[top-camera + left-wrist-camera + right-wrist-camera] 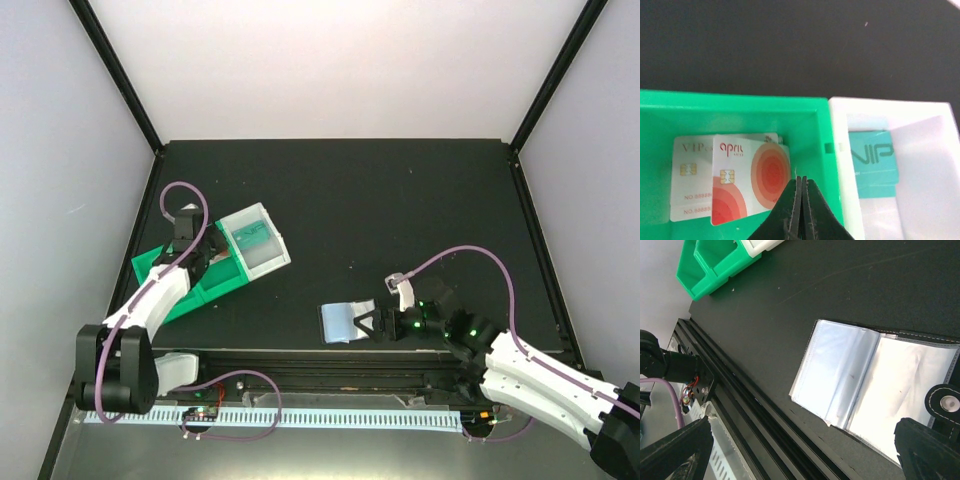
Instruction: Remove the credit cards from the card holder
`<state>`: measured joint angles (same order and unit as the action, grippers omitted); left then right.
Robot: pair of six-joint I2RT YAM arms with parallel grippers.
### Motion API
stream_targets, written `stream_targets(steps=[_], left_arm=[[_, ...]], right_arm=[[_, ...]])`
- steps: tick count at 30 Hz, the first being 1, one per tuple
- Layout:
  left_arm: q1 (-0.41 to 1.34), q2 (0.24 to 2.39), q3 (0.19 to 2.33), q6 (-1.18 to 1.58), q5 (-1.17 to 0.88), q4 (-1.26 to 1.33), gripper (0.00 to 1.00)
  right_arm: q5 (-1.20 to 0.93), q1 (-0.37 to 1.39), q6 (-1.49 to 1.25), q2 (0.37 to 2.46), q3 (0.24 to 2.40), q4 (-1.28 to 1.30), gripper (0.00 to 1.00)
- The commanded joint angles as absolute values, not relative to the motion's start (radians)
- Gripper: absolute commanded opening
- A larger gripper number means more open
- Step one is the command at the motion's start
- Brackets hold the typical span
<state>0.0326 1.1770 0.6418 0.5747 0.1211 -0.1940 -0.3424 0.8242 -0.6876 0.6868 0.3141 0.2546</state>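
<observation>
Closest in, at the near edge, sit the bases of the left arm and the right arm, both reaching out over the black table.

On the left side of the table lies a green tray with two compartments, set at an angle. A white bin touches its far-right end.

The card holder lies near the front edge, about mid-table and well apart from the tray. It is spread open and flat, its clear sleeves facing up, with a snap tab at its right end.

Three cards are out of it. A teal VIP card lies in the white bin. In the green compartment beside that bin, a whitish april card with red-orange circles lies on top of a white VIP card, overlapping most of it.

The left gripper hangs over that green compartment, its fingers pressed together with nothing between them. The right gripper is at the holder's right end, its fingers spread wide and gripping nothing.
</observation>
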Motion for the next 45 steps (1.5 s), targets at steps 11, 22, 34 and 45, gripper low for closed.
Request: stream_targets(steps=[11, 22, 34, 45], left_arm=[[0.011, 1.383, 0.691, 0.575, 0.187, -0.233, 0.02], [0.011, 1.259, 0.688, 0.577, 0.161, -0.271, 0.06], [0.010, 0.954, 0.622, 0.534, -0.009, -0.368, 0.72], [0.023, 0.805, 0.528, 0.557, -0.494, -0.371, 0.99]], right_arm=[[-0.323, 0.827, -0.673, 0.669, 0.356, 0.278, 1.00], [-0.303, 0.827, -0.680, 0.640, 0.349, 0.301, 1.00], [-0.214, 0.826, -0.714, 0.630, 0.374, 0.371, 1.00], [-0.052, 0.827, -0.696, 0.675, 0.482, 0.525, 1.00]])
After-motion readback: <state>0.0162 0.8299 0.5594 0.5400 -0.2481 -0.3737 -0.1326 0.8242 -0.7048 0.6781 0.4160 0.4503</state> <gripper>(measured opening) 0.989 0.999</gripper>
